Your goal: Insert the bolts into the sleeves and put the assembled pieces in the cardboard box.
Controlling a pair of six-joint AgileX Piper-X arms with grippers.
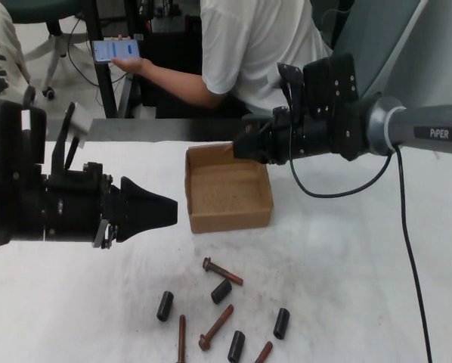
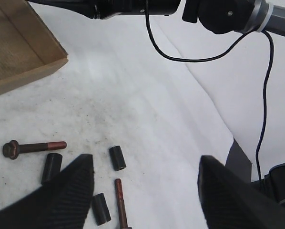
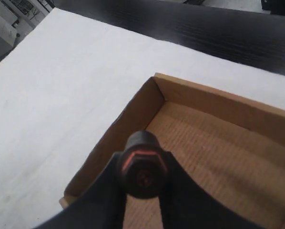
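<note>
Bolt (image 3: 141,171) clenched in right tool (image 1: 238,147) over cardboard box (image 1: 230,220), left tool (image 2: 146,163) spread wide above bench (image 1: 347,265)

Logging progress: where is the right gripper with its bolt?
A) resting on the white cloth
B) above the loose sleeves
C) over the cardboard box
C: the right wrist view shows the right gripper, shut on the bolt, hanging over the cardboard box.

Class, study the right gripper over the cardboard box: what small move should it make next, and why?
Probably open the right gripper to release: it clamps a bolt, seemingly sleeved, directly above the floor of the cardboard box.
</note>
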